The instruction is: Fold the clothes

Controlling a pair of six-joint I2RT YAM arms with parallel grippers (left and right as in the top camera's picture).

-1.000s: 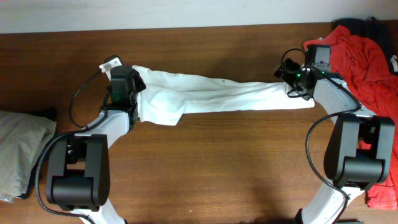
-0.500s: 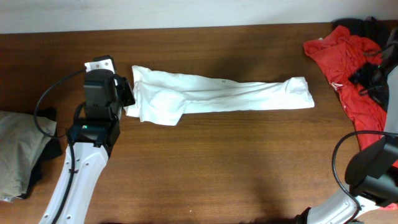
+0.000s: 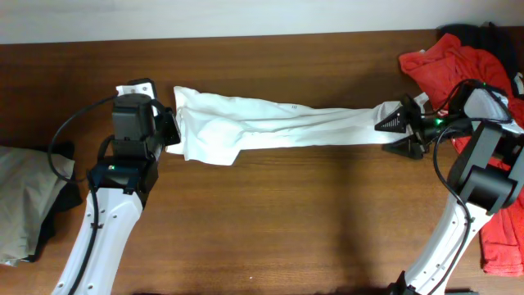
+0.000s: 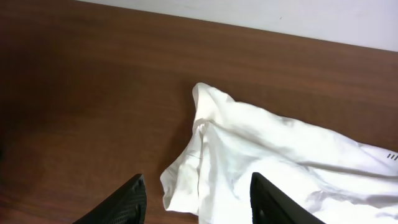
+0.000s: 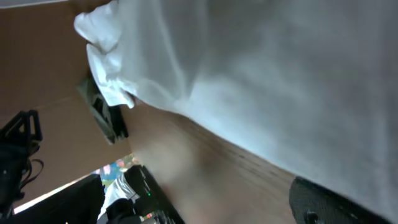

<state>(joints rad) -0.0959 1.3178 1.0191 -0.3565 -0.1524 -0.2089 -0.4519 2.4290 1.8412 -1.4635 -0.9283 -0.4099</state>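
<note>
The clothes, a white T-shirt, lie folded into a long strip across the far half of the wooden table. My left gripper is at the strip's left end. In the left wrist view it stands open, with the shirt's loose corner lying on the table below its black fingers, not pinched. My right gripper is at the strip's right end, jaws spread wide. The right wrist view shows the shirt close up and both fingers, at the bottom left and bottom right.
A red garment is heaped at the table's far right, behind my right arm. A beige-grey folded garment lies at the left edge. The white wall runs along the table's far side.
My left gripper has opened and let go of the shirt's left end, drawing back slightly. My right arm swung away to the right, then came back to the shirt's right end, jaws open.
</note>
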